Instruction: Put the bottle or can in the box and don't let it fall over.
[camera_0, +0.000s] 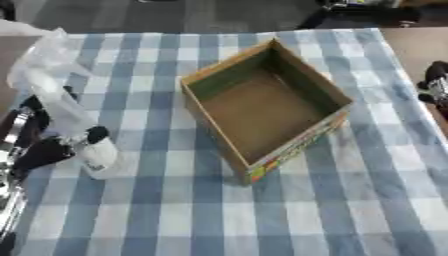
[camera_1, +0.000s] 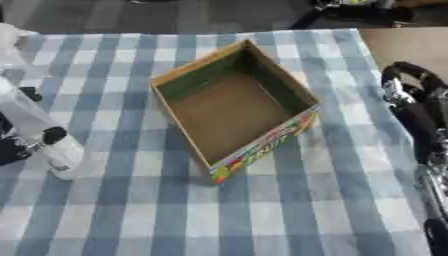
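Your left hand (camera_0: 48, 147) comes in from the left edge of the table (camera_0: 350, 200), and its dark fingers (camera_0: 94, 134) are curled round a clear plastic bottle (camera_0: 66, 112) — you are grasping it about the lower part of its body. The bottle is upright, its pale lower end (camera_0: 98, 157) down near the checked cloth; you cannot tell from these views whether that end touches the cloth or hangs just above it. Something clear and crinkled, like plastic wrap (camera_0: 39, 55), shows at the bottle's upper end near the far left corner of the table.

The box (camera_0: 262, 107) is an open cardboard one, brown inside with green on its inner walls and a colourful printed strip along its near right side. It sits turned at an angle near the middle of the blue and white checked cloth, one corner pointing toward you. Nothing lies inside it. The bottle is to the left of the box, near it but apart — a stretch of cloth shows between them.

Your right hand (camera_1: 411, 95) shows at the right edge, beside the table's far right part, well apart from the box. Its fingers arch over in a curl and hold nothing, and the silver and black arm (camera_1: 433, 170) runs down the right side below it
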